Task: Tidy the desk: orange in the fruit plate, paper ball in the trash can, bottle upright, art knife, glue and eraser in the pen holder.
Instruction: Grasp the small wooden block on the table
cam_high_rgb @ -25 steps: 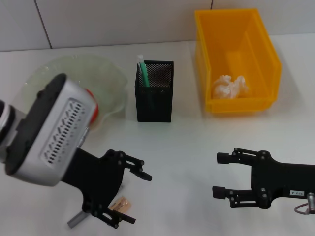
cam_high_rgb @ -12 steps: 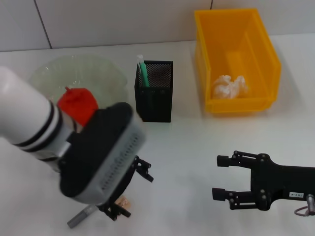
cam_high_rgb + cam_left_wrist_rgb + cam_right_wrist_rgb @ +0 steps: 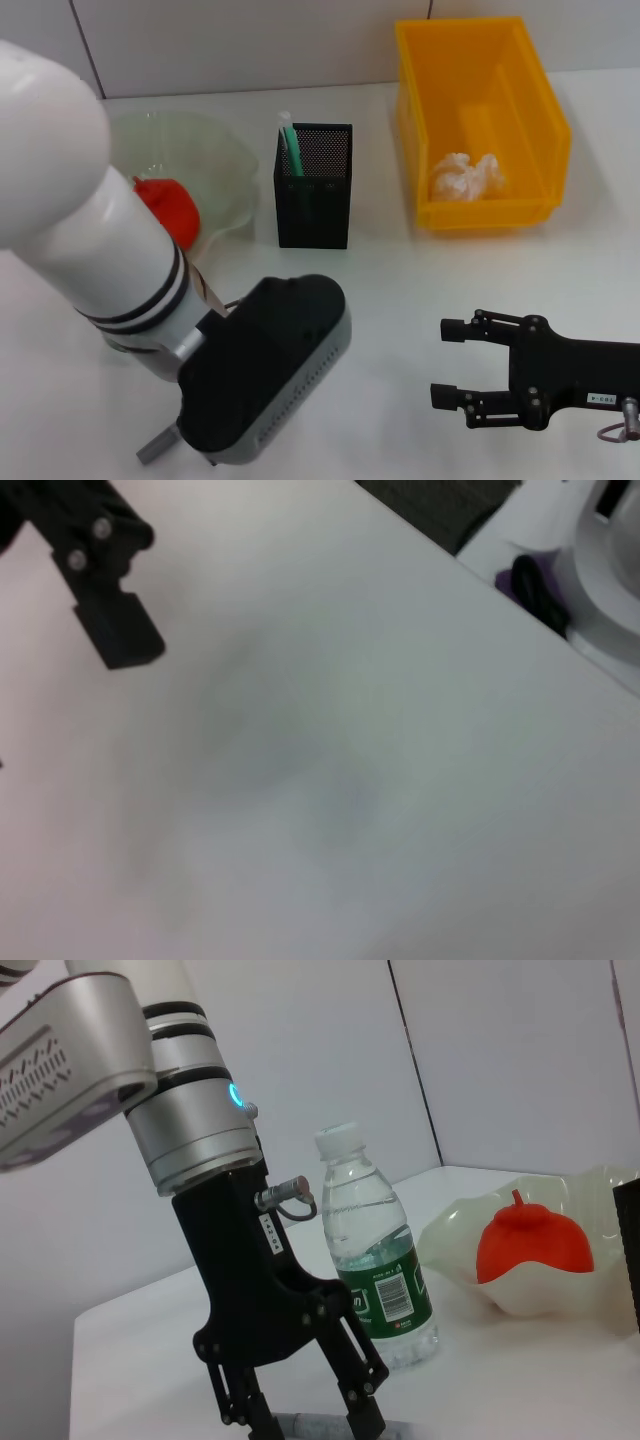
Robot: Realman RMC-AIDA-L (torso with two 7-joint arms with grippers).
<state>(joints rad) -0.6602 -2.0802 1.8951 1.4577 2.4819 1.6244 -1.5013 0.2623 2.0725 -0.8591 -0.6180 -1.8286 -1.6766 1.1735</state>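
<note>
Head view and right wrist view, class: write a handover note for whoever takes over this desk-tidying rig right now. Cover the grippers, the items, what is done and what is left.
Left gripper: open, pointing down at the desk front-left, straddling a grey bar, probably the art knife.
Right gripper: open, idle front-right.
Done: orange in the plate; paper ball in the trash can; bottle upright.
Pen holder holds a green-and-white stick, possibly the glue.
Left: grey bar into the holder; eraser not in view, so find it.
</note>
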